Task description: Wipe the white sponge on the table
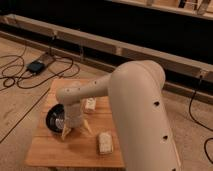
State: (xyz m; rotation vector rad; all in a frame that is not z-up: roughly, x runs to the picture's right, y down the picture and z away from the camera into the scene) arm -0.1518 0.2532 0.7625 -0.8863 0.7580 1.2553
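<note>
gripper (77, 133) wide, empty, beside black bowl (54, 118) | white sponge (105, 142) nearer, right, on table (50, 152) | advice: centre over sponge, grip squarely, wipe flat

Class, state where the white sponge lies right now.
In the camera view, the white sponge lies on the table near its lower right edge, just right of the gripper, which hangs beside the black bowl.

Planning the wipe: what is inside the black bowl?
In the black bowl, the visible left part is dark with a faint glint. The gripper, open over the table beside it, and the arm hide the right part.
</note>
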